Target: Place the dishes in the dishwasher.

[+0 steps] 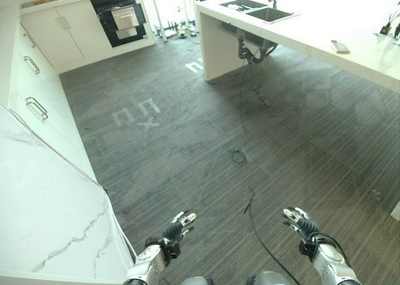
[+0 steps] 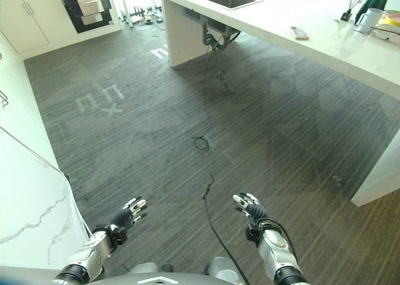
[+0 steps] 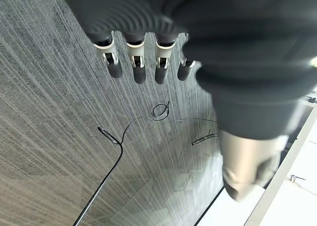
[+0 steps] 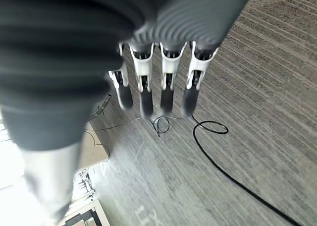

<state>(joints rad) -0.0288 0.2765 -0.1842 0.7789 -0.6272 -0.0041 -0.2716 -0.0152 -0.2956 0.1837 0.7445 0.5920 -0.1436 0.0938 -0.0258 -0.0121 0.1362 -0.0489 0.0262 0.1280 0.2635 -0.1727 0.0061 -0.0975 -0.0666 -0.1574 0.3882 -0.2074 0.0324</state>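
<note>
Both hands hang low over the dark striped floor (image 1: 206,141), holding nothing: the left hand (image 1: 177,226) at about 7 o'clock, the right hand (image 1: 299,221) at about 5 o'clock, fingers loosely straight on each. Off at 11 o'clock the dishwasher (image 1: 120,17) stands shut in the white cabinets (image 1: 59,29). At 1 o'clock a white counter (image 2: 325,41) carries a sink (image 2: 232,0); a white cup (image 2: 370,17) and some dishes (image 2: 389,26) sit at its far right end.
</note>
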